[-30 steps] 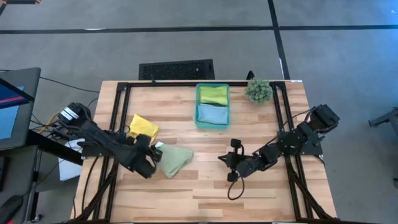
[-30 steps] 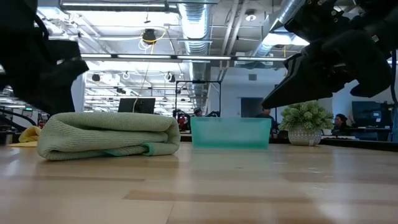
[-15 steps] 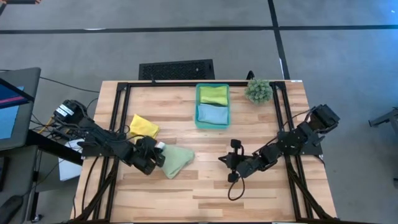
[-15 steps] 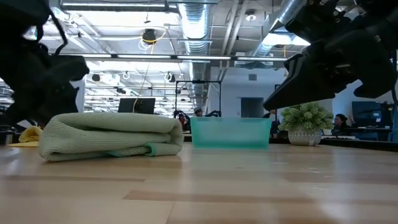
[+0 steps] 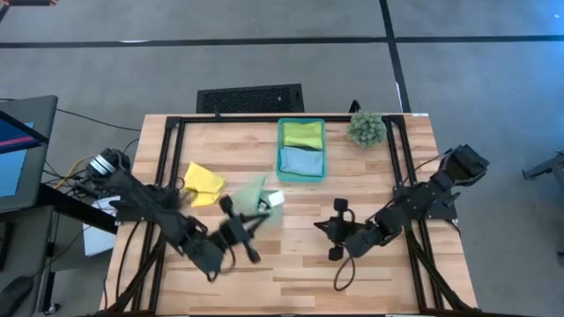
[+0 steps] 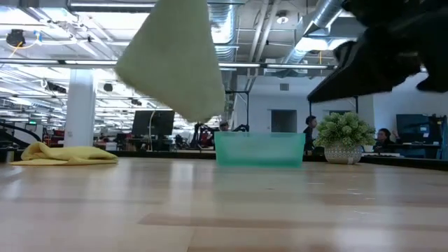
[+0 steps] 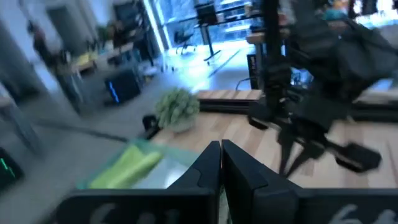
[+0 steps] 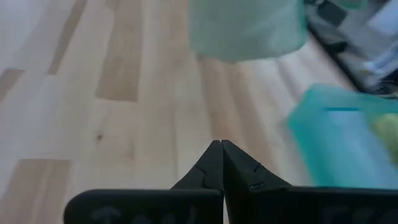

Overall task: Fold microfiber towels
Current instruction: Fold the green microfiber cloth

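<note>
The left pincer (image 5: 236, 231) holds the pale green towel (image 5: 254, 195) lifted clear above the tabletop (image 5: 291, 264). The right pincer (image 5: 337, 231) hovers closed and empty.

my left gripper (image 5: 236, 231) has snapped closed on the pale green towel (image 5: 254, 195) and lifted it off the table (image 5: 291, 264).

i see a light wooden table (image 5: 291, 264) with a black frame. a translucent teal plastic bin (image 5: 300, 150) sits near its far edge, and a small spiky green plant (image 5: 366, 128) in a pale pot stands just beside it toward the right corner. a black floor grate (image 5: 250, 98) lies beyond the table. a monitor (image 5: 18, 150) shows at the left.
</note>
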You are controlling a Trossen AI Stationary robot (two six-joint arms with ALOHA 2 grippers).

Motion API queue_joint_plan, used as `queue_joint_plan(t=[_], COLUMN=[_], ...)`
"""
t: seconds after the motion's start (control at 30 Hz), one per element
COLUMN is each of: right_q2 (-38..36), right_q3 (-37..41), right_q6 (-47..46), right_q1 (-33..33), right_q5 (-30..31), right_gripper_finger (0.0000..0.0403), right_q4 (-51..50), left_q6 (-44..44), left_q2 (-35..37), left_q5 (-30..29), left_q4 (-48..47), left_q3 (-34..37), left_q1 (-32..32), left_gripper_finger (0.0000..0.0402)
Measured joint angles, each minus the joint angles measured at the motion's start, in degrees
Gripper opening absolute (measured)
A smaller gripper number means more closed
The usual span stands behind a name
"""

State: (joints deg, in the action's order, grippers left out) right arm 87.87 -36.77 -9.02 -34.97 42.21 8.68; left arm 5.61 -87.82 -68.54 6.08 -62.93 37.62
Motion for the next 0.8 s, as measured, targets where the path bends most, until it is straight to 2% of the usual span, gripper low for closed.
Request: queue_joint_plan(t=[0.1, 0.17, 0.2, 0.27, 0.33, 0.37, 0.43, 0.53, 0.63, 0.8], right_q2=[-2.55, -3.29, -3.36, -3.02, -2.05, -1.5, -0.26, 1.25, 2.73, 5.4], right_q3=[-0.02, -0.04, -0.04, -0.04, -0.07, -0.07, -0.07, -0.07, -0.07, -0.11], right_q6=[-1.05, -1.85, -1.93, -1.95, -2.08, -2.15, -2.58, -3.24, -3.58, -3.15], right_q1=[-2.11, -2.91, -3.19, -3.38, -3.18, -3.17, -3.14, -3.16, -2.98, -0.95], right_q5=[4.61, 5.04, 5.03, 4.52, 4.23, 4.2, 4.19, 1.87, -6.43, -22.42], right_gripper_finger=[0.002, 0.0022, 0.0023, 0.0024, 0.0023, 0.0023, 0.0022, 0.0024, 0.0027, 0.0048], right_q4=[-2.81, -3.88, -4.15, -3.89, -4.1, -4.04, -3.93, -2.66, 0.05, 4.44], left_q6=[-6.74, -8.51, -9.06, -8.7, -4.54, -1.46, 4.38, 3.13, -0.06, -0.66], left_q2=[-6.06, -9.46, -10.83, -12.99, -13.67, -13.67, -13.64, -13.17, -13.08, -13.08], left_q5=[-2.46, -0.3, 2.78, 14.42, 30.88, 36.88, 42.28, 38.75, 35.06, 33.22], left_q4=[1.07, 0.15, -0.72, -3.21, -5.2, -5.52, -5.82, -8.34, -9.07, -9.19], left_q3=[-2.95, -3.91, -3.98, -3.98, -3.98, -4.11, -5.19, -7.52, -8.67, -9.57], left_q1=[0.97, 0.69, 0.37, -0.39, -1.59, -2.23, -3.17, -3.4, -3.28, -3.01], left_gripper_finger=[0.0, 0.0, 0.0, 0.0, 0.0, 0.0, 0.0, 0.0, 0.0, 0.0])
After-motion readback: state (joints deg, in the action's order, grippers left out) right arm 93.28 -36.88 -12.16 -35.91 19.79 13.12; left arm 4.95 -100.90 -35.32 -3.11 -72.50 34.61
